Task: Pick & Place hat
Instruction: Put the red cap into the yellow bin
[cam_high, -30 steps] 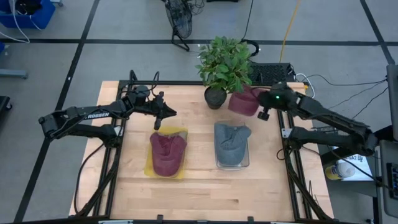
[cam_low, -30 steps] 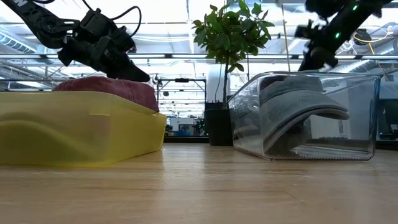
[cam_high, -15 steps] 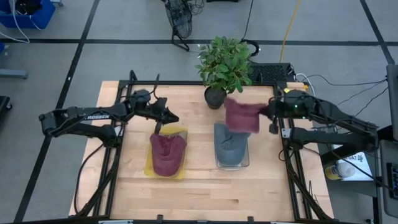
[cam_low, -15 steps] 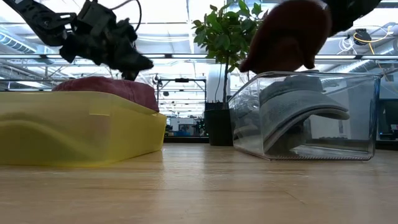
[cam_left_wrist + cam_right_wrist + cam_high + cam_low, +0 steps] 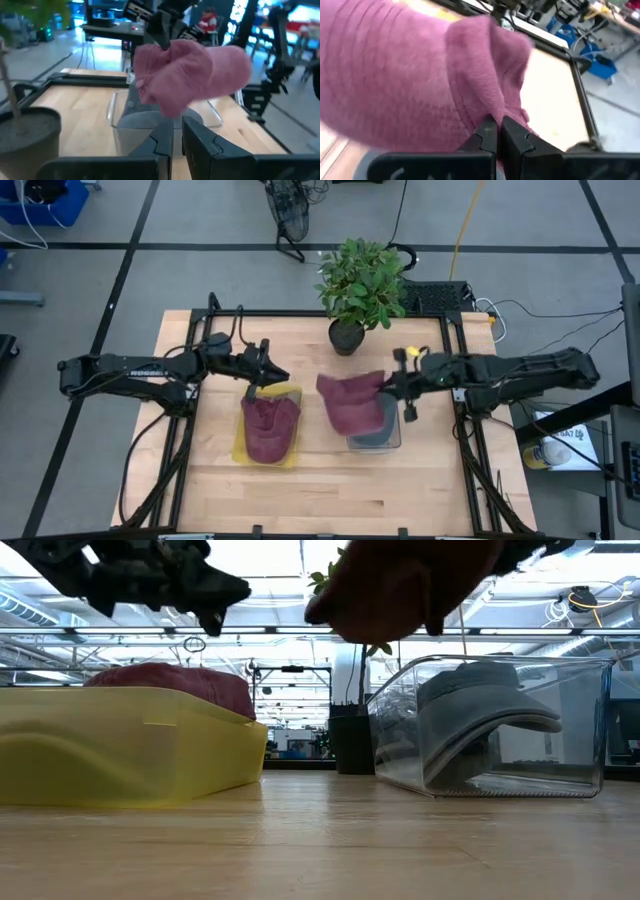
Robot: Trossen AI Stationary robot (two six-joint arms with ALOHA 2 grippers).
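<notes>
A maroon hat (image 5: pixel 350 402) hangs in my shut right gripper (image 5: pixel 392 387), above the clear bin (image 5: pixel 392 442) and covering most of the grey hat (image 5: pixel 480 710) lying inside it. In the low view this hat (image 5: pixel 400 585) floats well above the bin's rim (image 5: pixel 500 661). A second maroon hat (image 5: pixel 270 428) lies in the yellow bin (image 5: pixel 240 448). My left gripper (image 5: pixel 258 380) hovers slightly open over that bin's far edge and touches nothing. Its wrist view looks across at the carried hat (image 5: pixel 192 75). My right gripper pinches the maroon hat between its two fingers at a folded edge (image 5: pixel 487 102) on the hat's right side (image 5: pixel 383 380). The fingers (image 5: pixel 486 131) come in nearly level from the table's right. The hat is lifted clear and droops slack toward the left, away from the fingers.
A potted plant (image 5: pixel 355 285) stands at the table's far edge, behind the two bins. Bare wood (image 5: pixel 330 490) spreads along the near side in front of the bins. Black frame rails (image 5: pixel 465 450) run down both sides of the table.
My right gripper has swung the maroon hat from beside the plant at the far right toward the table's left and near edge, and it now hangs over the clear bin. My left gripper has risen a little above the yellow bin, staying slightly open.
</notes>
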